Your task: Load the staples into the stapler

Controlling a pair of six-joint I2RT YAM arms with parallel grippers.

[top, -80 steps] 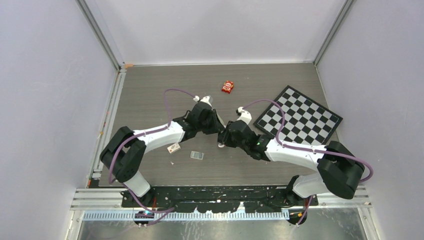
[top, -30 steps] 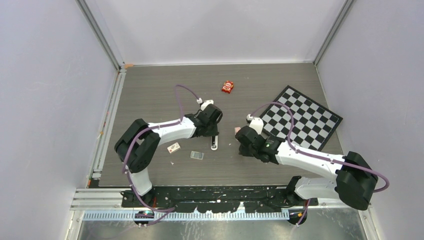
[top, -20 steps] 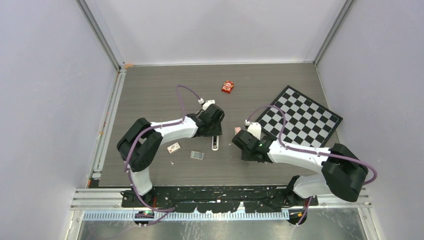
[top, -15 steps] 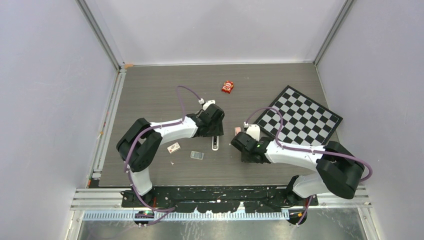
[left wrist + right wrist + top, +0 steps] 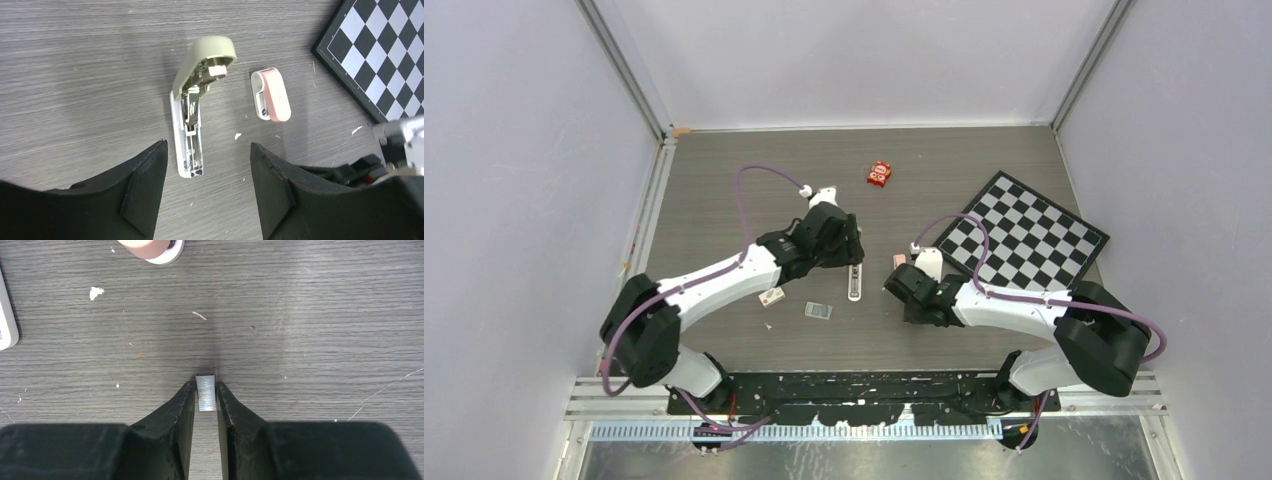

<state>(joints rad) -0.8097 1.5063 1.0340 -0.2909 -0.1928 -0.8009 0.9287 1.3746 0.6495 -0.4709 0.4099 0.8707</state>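
The olive-grey stapler lies open on the table, its pale metal channel pointing toward my left gripper. That gripper is open and empty, hovering just short of the channel's near end. In the top view the stapler sits between the two grippers. My right gripper is shut on a small silvery block of staples, held low over the table to the right of the stapler. The channel's end shows at that view's left edge.
A short pink-and-white piece lies just right of the stapler. A checkerboard lies at the right, a red packet at the back. A small white-and-red box and a clear flat piece lie front left.
My left gripper has let go of the stapler, left it on the table, and drawn back from it, still open. My right gripper has shifted right, away from the stapler, holding the staples.
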